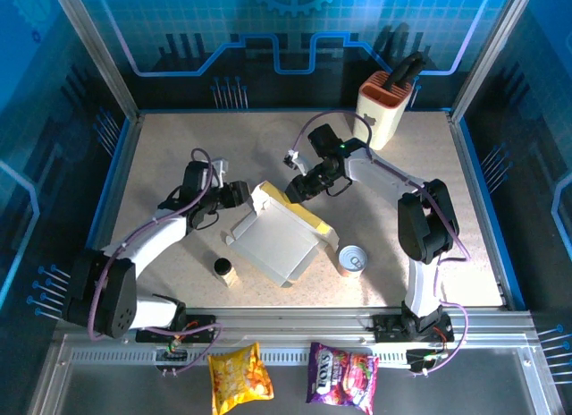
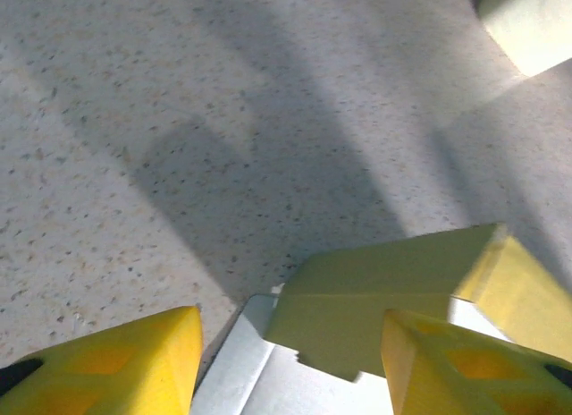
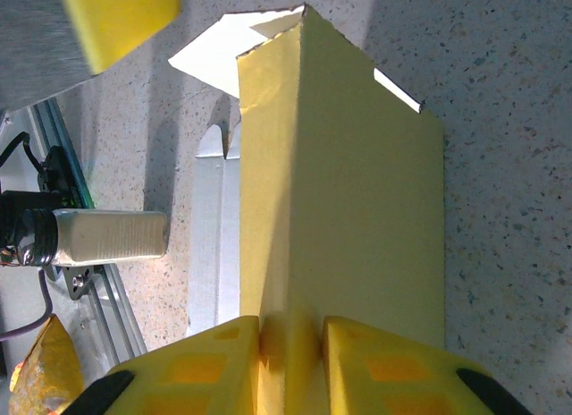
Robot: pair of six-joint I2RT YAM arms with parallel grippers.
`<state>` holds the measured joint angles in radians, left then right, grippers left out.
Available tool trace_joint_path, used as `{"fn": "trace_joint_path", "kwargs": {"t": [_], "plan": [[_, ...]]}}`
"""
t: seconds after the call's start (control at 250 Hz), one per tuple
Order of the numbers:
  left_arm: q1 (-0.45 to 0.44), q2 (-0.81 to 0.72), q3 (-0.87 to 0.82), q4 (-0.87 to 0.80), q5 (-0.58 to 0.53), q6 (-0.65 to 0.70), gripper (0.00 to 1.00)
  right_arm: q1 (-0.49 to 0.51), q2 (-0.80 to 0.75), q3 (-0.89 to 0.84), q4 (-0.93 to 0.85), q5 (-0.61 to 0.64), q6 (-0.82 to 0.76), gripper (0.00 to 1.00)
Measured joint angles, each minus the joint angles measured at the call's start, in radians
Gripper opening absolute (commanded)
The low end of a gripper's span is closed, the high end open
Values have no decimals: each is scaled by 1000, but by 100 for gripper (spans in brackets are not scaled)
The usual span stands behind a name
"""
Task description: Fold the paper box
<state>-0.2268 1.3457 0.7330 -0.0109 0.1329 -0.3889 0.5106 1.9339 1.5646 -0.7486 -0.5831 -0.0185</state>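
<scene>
The paper box (image 1: 279, 245) lies mid-table with its grey-white inside up and a yellow wall raised along its far edge. My right gripper (image 1: 293, 190) is at that far edge. In the right wrist view the right gripper (image 3: 292, 330) is slightly open around the upright yellow wall of the paper box (image 3: 357, 191), not pinching it. My left gripper (image 1: 239, 195) is at the box's left corner. In the left wrist view the left gripper (image 2: 290, 343) is open, and a folded yellow corner flap of the paper box (image 2: 384, 281) lies between its fingers, apart from the left one.
A tin can (image 1: 354, 259) stands right of the box. A small cream bottle with a black cap (image 1: 223, 269) stands at its near left, also in the right wrist view (image 3: 107, 236). A cream knife block (image 1: 384, 106) is at the back right. Two snack bags (image 1: 239, 375) lie below the front rail.
</scene>
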Motion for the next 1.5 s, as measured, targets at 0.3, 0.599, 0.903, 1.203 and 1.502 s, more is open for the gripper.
{"fn": "trace_joint_path", "kwargs": {"t": [0.3, 0.599, 0.903, 1.203, 1.502], "plan": [[2, 164, -77, 177, 34, -28, 54, 0, 0, 0, -2, 0, 0, 27], [-44, 250, -180, 473, 141, 84, 56, 0, 0, 2, -2, -1, 0, 27], [-44, 344, -182, 677, 222, 142, 52, -1, 15, 14, -6, -20, 0, 27], [-47, 409, -210, 871, 281, 192, 30, -13, 20, 15, -6, -47, 0, 27], [-69, 430, -232, 970, 280, 233, 11, -32, 21, 15, -1, -77, 5, 31]]}}
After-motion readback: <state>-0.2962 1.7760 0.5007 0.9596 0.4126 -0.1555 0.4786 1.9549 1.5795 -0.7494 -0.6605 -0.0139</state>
